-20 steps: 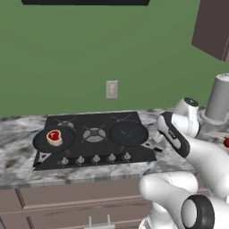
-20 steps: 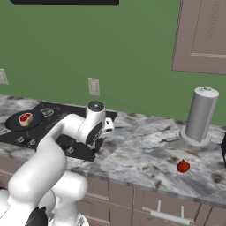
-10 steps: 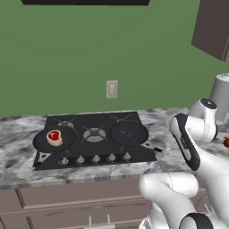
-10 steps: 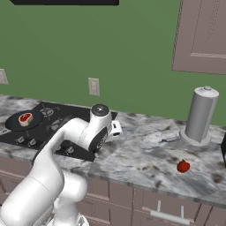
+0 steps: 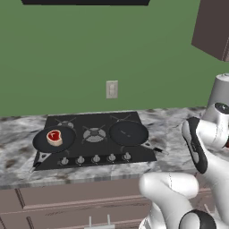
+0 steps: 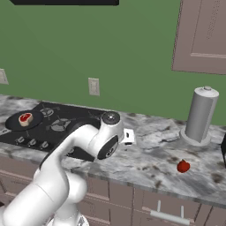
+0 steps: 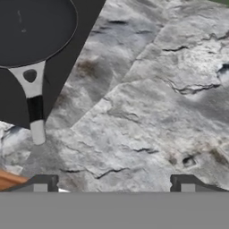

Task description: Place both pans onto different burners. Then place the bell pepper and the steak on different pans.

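Steak (image 5: 54, 137) in L pan (image 5: 44, 144), R pan (image 5: 129, 133) empty, pepper (image 6: 183, 166) on counter (image 6: 150, 154); gripper (image 7: 114, 183) over bare counter, jaws spread, holding nothing.

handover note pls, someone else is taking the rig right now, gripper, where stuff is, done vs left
Gripper: open and empty, over bare marble counter just right of the cooktop.
Left pan: on the left burner, steak lying in it.
Right pan: on the right burner, empty, handle pointing off the cooktop's front right corner.
Bell pepper: red, on the counter far to the right, in front of the grey canister.
Done: both pans on separate burners, steak in one.
Left: pick up the bell pepper and set it in the empty right pan.
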